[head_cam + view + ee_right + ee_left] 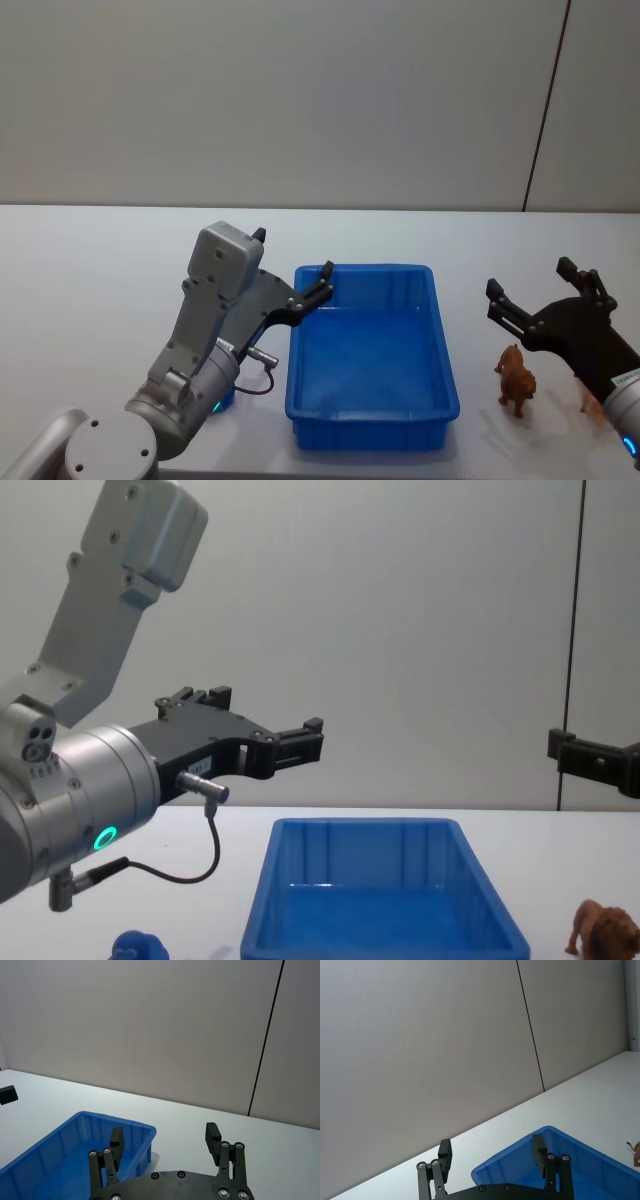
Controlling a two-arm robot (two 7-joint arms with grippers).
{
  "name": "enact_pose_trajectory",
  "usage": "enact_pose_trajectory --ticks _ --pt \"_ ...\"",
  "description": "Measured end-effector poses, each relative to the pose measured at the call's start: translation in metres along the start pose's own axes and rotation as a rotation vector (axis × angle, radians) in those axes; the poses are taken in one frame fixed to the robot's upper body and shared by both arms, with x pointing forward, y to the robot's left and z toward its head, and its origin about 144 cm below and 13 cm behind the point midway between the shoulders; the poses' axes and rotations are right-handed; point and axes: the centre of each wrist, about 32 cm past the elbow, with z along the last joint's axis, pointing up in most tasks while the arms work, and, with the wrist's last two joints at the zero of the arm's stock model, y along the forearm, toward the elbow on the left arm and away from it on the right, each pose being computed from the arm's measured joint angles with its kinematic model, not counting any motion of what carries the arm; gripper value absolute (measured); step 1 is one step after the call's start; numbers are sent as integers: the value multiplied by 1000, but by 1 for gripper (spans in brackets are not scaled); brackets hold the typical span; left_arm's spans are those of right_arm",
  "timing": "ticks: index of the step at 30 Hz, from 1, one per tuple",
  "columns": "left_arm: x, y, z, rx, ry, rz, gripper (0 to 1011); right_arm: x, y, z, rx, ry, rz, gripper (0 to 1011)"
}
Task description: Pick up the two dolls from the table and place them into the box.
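Your left claw (293, 252) hovers released at the 10 o'clock corner of the box (447, 350). Your right claw (530, 277), also released, hangs above the lion (516, 379). The lion stands on the bench (100, 290) at the box's 3 o'clock. The pale doll (588, 402) lies just past it, partly hidden.

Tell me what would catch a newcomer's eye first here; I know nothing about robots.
The bright blue box sits in the middle, right before the robot, and looks empty. Two black claws hang beside it: the left gripper open by the box's far left corner, and the right gripper open above a small brown lion standing on the table to the box's right.
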Motion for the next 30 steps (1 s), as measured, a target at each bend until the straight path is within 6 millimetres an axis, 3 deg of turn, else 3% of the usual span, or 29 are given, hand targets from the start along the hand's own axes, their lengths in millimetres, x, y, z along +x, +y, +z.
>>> enact_pose_trajectory --ticks 30 --pt "0 0 0 0 0 0 1003 0 0 0 -1 2 0 1001"
